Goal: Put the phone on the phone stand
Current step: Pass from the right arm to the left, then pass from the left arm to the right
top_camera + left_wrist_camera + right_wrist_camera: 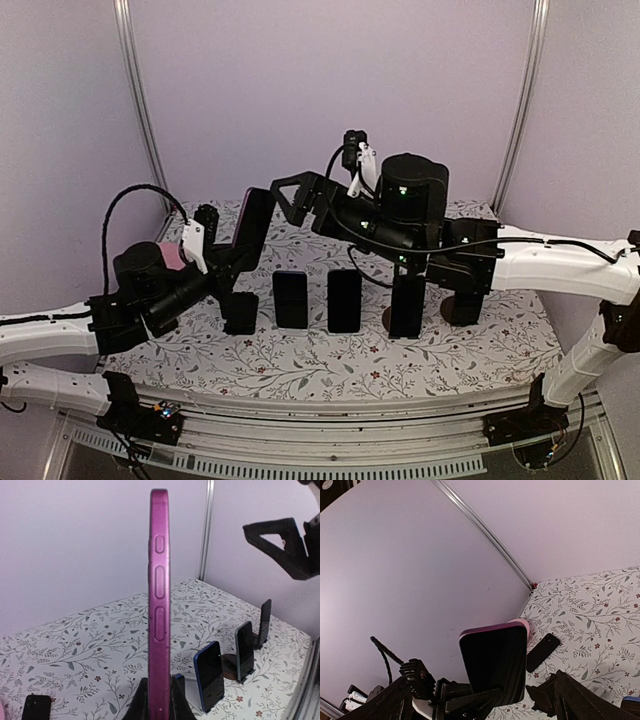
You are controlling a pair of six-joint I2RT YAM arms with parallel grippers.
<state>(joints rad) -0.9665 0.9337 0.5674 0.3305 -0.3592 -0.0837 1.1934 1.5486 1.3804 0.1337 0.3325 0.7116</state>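
- Phone (252, 222), pink case: we find it held upright on its short end, raised above the table (330, 365) near the back left corner. It is edge-on to the left wrist camera.
- Left gripper (228, 262): pressed together on the phone's lower end.
- Right gripper (293, 200): spread wide, just beside the phone's upper end, gripping nothing.
- Table: covered in a flowered cloth.
- Row of dark phones (344, 300): propped upright on the cloth, side by side, apart from the raised phone.
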